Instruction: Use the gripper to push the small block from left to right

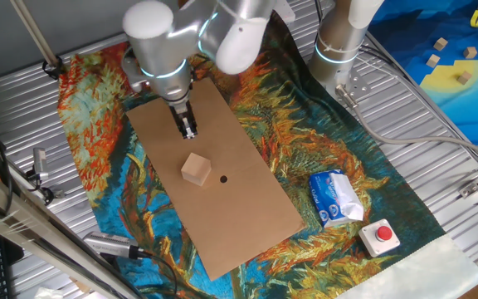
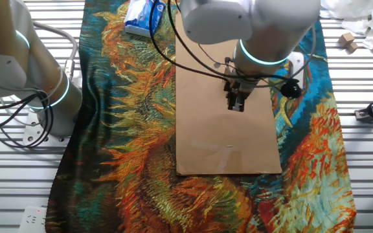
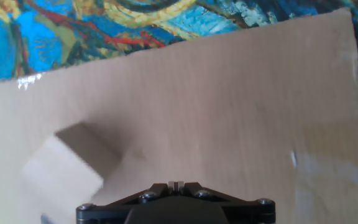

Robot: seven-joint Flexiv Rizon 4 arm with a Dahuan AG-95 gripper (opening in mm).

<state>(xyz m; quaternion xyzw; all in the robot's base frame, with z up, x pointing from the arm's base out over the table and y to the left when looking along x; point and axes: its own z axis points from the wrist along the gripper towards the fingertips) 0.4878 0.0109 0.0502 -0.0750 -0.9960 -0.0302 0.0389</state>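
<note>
Currently my pincer point(image 1: 189, 131), fingers together and gripping nothing, hangs over the cardboard sheet point(image 1: 247, 208), small block point(image 1: 195, 169) just beside it.

The arm point(image 1: 181, 33) reaches in from the far side and bends down at its white wrist, which bears a light-blue ring. The gripper point(image 1: 188, 126) point(image 2: 237, 102) points straight down, its narrow black fingers drawn close together, tips low over the surface.
</note>
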